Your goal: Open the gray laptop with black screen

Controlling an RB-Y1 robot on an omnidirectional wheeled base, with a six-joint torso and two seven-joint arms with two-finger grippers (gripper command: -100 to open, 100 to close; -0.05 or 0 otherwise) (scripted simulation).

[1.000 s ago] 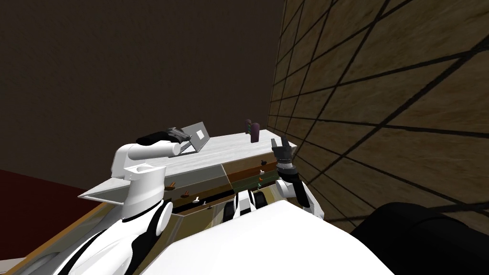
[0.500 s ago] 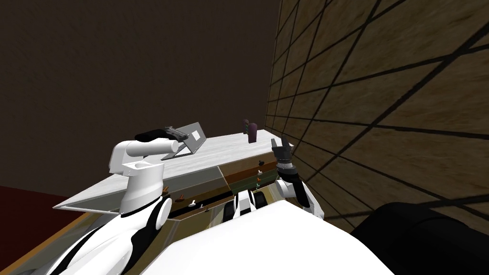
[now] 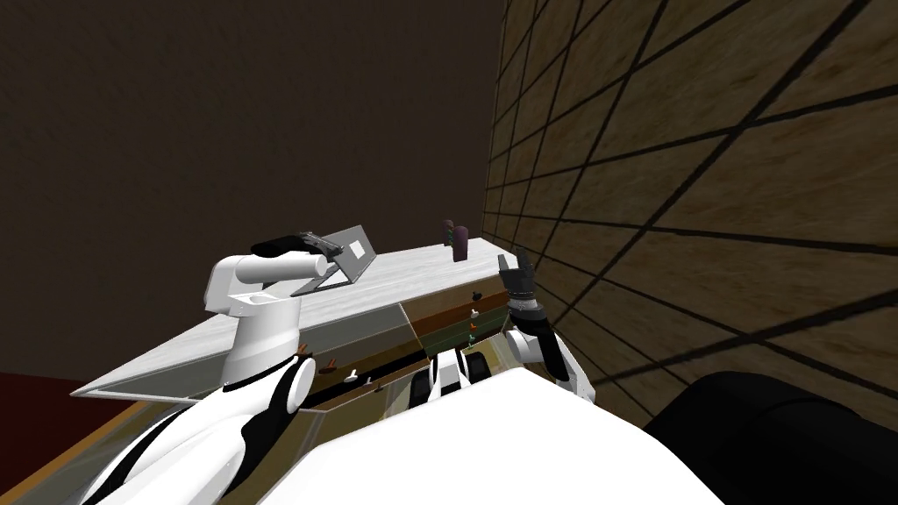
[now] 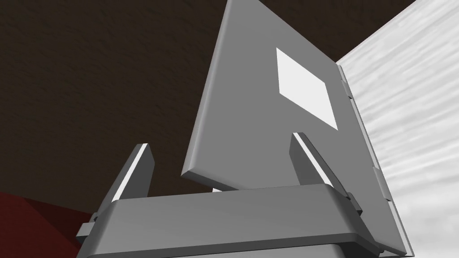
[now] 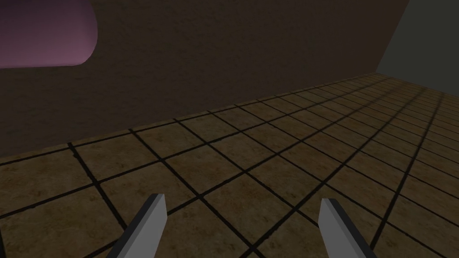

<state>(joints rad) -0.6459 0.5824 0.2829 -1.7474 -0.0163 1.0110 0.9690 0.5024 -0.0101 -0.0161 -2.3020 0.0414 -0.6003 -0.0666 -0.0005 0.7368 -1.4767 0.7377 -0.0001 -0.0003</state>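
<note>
Gray flat laptop with white-patch lid (image 3: 349,254) is sitting partly open, more lifting needed I'd say; left gripper (image 4: 219,143) and right gripper (image 5: 242,204) are both gaping.

A small move of my head camera, laptop (image 3: 356,248) and left claw (image 3: 332,247) slightly leftward in view
</note>
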